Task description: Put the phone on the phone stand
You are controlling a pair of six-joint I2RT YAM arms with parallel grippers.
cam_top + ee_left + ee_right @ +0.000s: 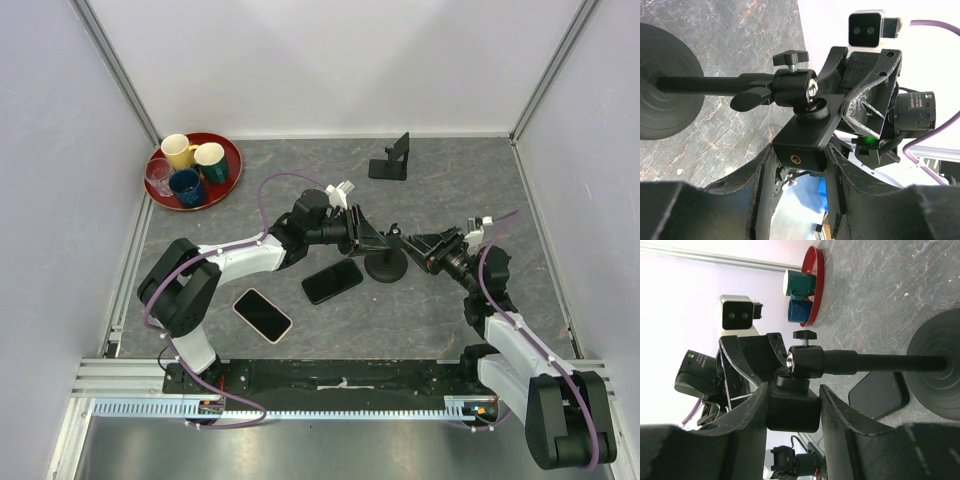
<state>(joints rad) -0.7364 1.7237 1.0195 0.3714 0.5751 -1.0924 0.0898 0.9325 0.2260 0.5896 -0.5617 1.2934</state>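
My left gripper (800, 162) was part-way closed. Its fingers (757, 190) pressed, as far as I could tell, on either side of the black clamp block (807, 132) at the top of a pole mount. My right gripper (793, 397) sat on the same block from the opposite side, half closed on it in the same way. Behind the block was the ball joint (795, 86) with its thumbscrew, then the pole (890, 362) running down to the round foot (385, 266) on the table.

Neither gripper had a phone. The black phone (332, 281) lay flat just beside the foot, on my left arm's side. A second phone (262, 314) with a pale edge lay nearer the left arm's base. The phone stand (392, 160) stood at the far side of the table, well apart from both grippers, with nothing on it. A red tray (238, 165) of cups sat in the far left corner.

I judged the step to be setting the block's angle. To do it well, I reckoned I should hold firm with one gripper and turn gently with the other. The foot had to stay flat so it couldn't tip onto the black phone. Then I would let go cleanly before reaching for that phone.
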